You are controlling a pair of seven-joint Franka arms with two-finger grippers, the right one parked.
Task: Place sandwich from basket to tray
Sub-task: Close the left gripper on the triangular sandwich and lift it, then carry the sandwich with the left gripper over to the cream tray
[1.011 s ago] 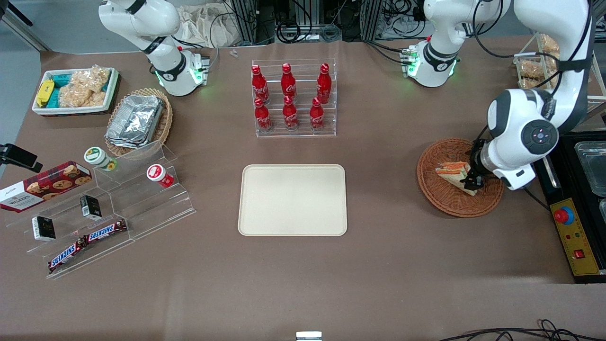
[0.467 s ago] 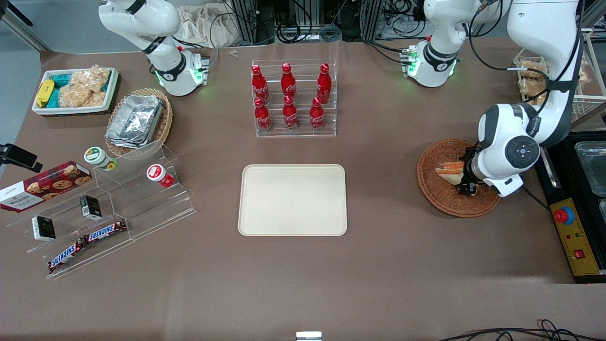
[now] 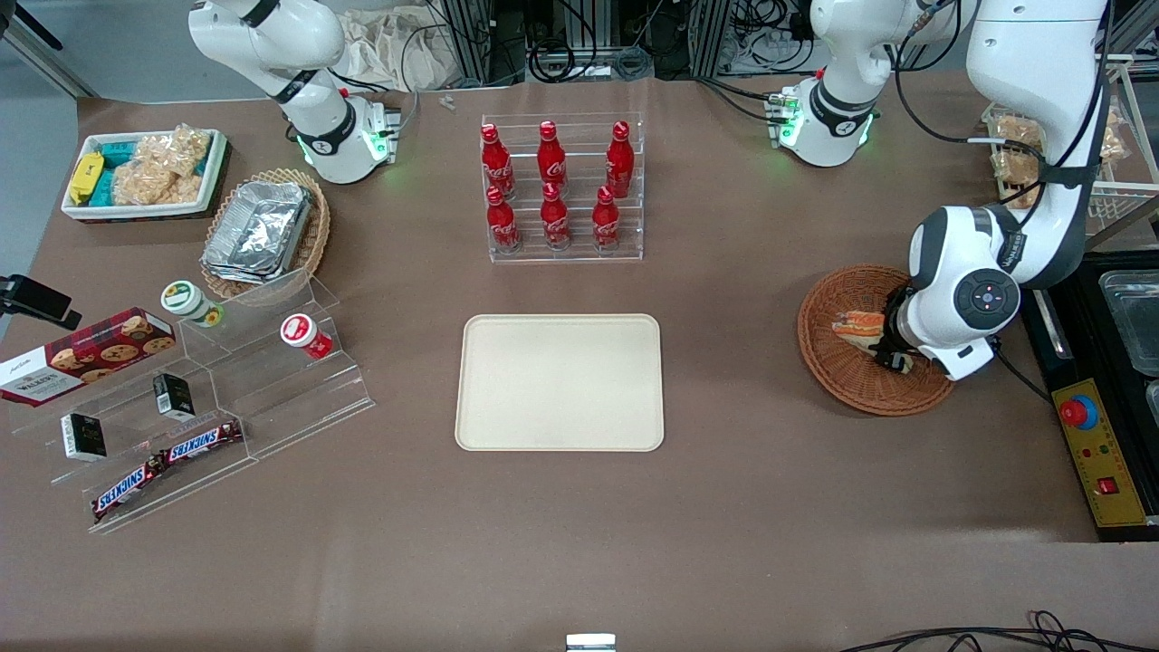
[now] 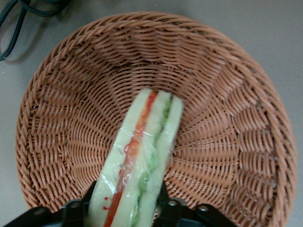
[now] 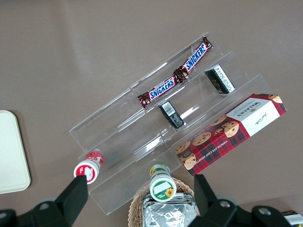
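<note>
The sandwich, a clear-wrapped wedge of pale bread with red and green filling, stands on edge inside the reddish-brown wicker basket at the working arm's end of the table. My left gripper is down in the basket, closing on the sandwich's wide end, with a black finger beside each bread face. In the front view the wrist covers part of the sandwich. The cream tray lies flat at the table's middle with nothing on it, well apart from the basket toward the parked arm's end.
A clear rack of red cola bottles stands farther from the camera than the tray. A yellow control box with a red button sits beside the basket at the table's edge. A wire rack of snacks stands near the arm's base.
The wrist has shifted slightly toward the tray and turned. The sandwich still stands on edge in the basket, now between the fingers.
</note>
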